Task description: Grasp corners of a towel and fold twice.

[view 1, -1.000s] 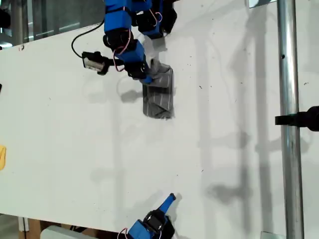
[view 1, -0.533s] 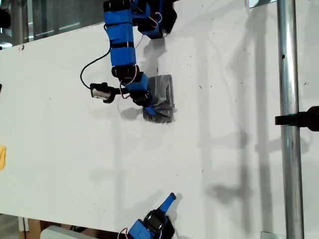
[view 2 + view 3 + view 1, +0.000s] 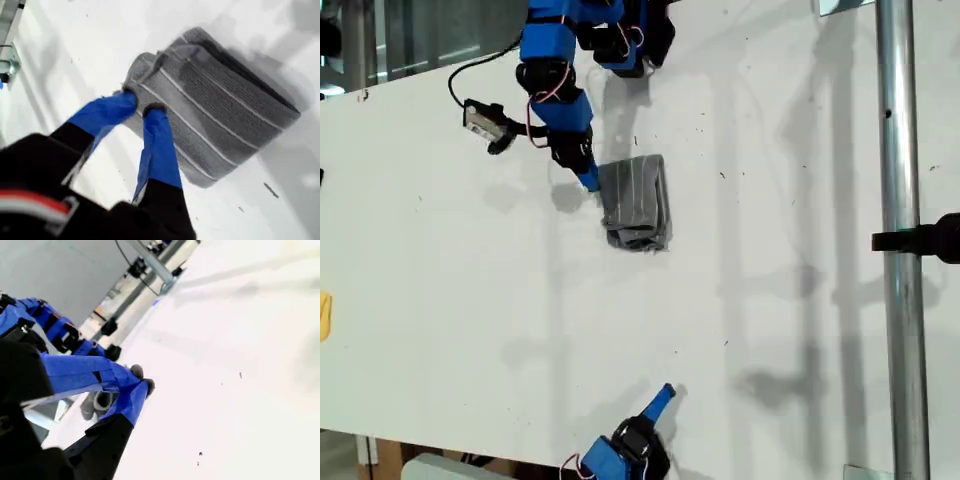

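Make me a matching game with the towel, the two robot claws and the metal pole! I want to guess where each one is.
Things:
1. towel
2. my first gripper
3. my second gripper
4. metal pole

Places:
A. low in the exterior view, far from the cloth, jaws together
B. folded into a small grey bundle on the white table
C. standing along the exterior view's right side
D. right beside the folded bundle's edge, holding nothing

Pairs: 1-B, 2-D, 3-A, 4-C

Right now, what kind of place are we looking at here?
Probably a robotics lab bench: a bare white table, a metal pole clamped along it, and small blue arms working on a folded towel.
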You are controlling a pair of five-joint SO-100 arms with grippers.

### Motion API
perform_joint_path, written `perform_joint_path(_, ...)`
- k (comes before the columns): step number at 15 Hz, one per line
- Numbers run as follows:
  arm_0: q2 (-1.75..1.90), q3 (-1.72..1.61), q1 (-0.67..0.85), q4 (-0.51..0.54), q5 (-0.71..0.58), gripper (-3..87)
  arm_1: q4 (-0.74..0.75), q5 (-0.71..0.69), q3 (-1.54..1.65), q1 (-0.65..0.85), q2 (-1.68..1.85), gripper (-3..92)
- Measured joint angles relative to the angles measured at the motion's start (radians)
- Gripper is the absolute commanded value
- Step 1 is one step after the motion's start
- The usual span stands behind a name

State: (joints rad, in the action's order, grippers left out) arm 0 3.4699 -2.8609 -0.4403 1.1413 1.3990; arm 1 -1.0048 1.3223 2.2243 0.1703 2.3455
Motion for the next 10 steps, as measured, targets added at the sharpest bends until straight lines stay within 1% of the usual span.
perform_joint_path(2,0.0,-0.029,0.038,-0.002,0.002,-2.3,-0.181,0.13,0.299,-0.057,0.413,-0.3)
perform_joint_path(3,0.0,-0.052,0.063,-0.002,-0.003,-2.3,-0.267,0.172,0.367,-0.081,0.563,-0.3)
perform_joint_path(5,0.0,-0.117,0.124,-0.006,-0.003,-2.3,-0.413,0.247,0.474,-0.11,0.756,-0.3)
perform_joint_path(6,0.0,-0.163,0.152,-0.023,-0.003,-2.3,-0.449,0.27,0.546,-0.126,0.884,-0.3)
perform_joint_path(8,0.0,-0.233,0.21,-0.026,0.025,-2.3,-0.442,0.325,0.638,-0.133,0.928,0.7)
perform_joint_path(9,0.002,-0.244,0.239,0.006,0.103,-2.1,-0.437,0.313,0.666,-0.141,0.936,4.2)
perform_joint_path(10,0.003,-0.247,0.265,0.087,0.178,-2.1,-0.436,0.327,0.68,-0.156,0.936,4.2)
